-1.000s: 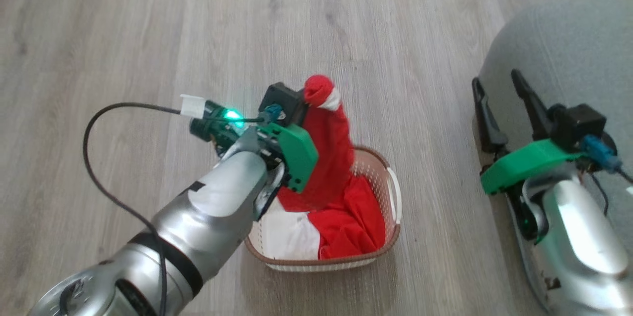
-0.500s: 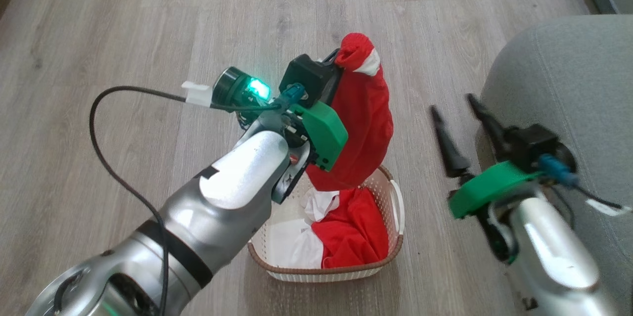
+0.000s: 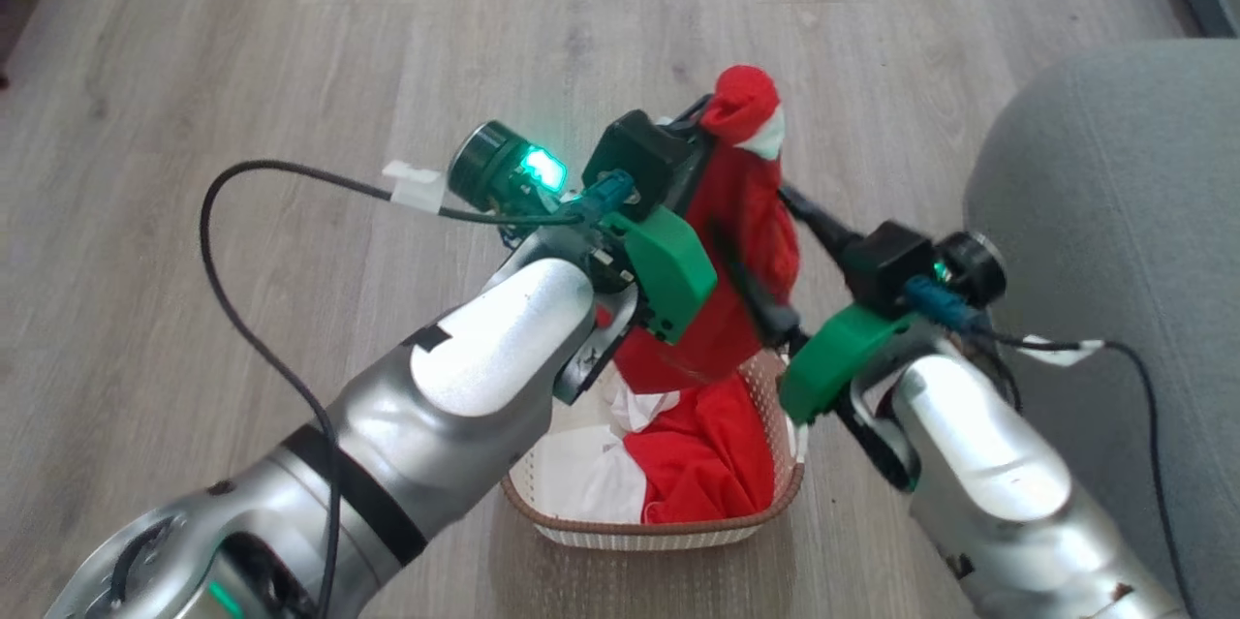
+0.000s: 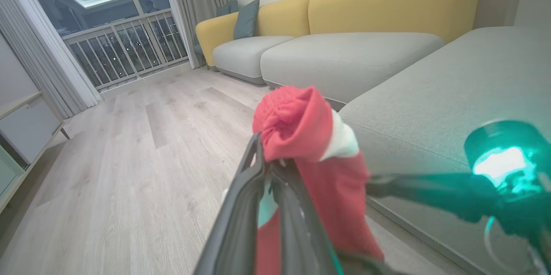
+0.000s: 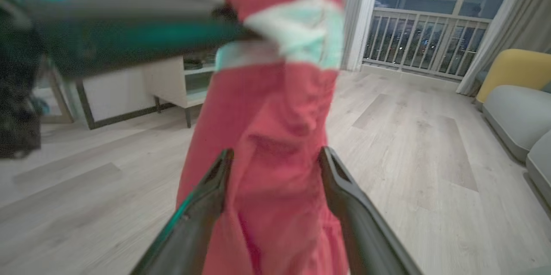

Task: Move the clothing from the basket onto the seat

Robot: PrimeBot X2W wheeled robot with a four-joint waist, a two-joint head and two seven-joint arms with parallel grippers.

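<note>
My left gripper (image 3: 719, 111) is shut on the top of a red garment with a white trim band (image 3: 751, 241). It hangs down over the cream basket (image 3: 659, 532) on the floor. More red and white clothing (image 3: 707, 464) lies inside the basket. My right gripper (image 3: 748, 212) is open, with one finger on each side of the hanging garment. In the right wrist view the red cloth (image 5: 275, 107) fills the gap between the fingers (image 5: 221, 167). The left wrist view has the shut gripper (image 4: 263, 148) pinching the bunched clothing (image 4: 301, 124). The grey-green seat (image 3: 1114, 212) is at the right.
Pale wood floor (image 3: 291, 38) surrounds the basket. A black cable (image 3: 223, 290) loops off my left wrist. The left wrist view has yellow-backed sofas (image 4: 387, 4) beyond the seat (image 4: 430, 94); the right wrist view has a low white cabinet (image 5: 172, 81) and a balcony railing (image 5: 413, 47).
My left gripper has raised the red garment higher above the basket. My right gripper has swung left from beside the seat and now straddles the hanging cloth. The head view has shifted.
</note>
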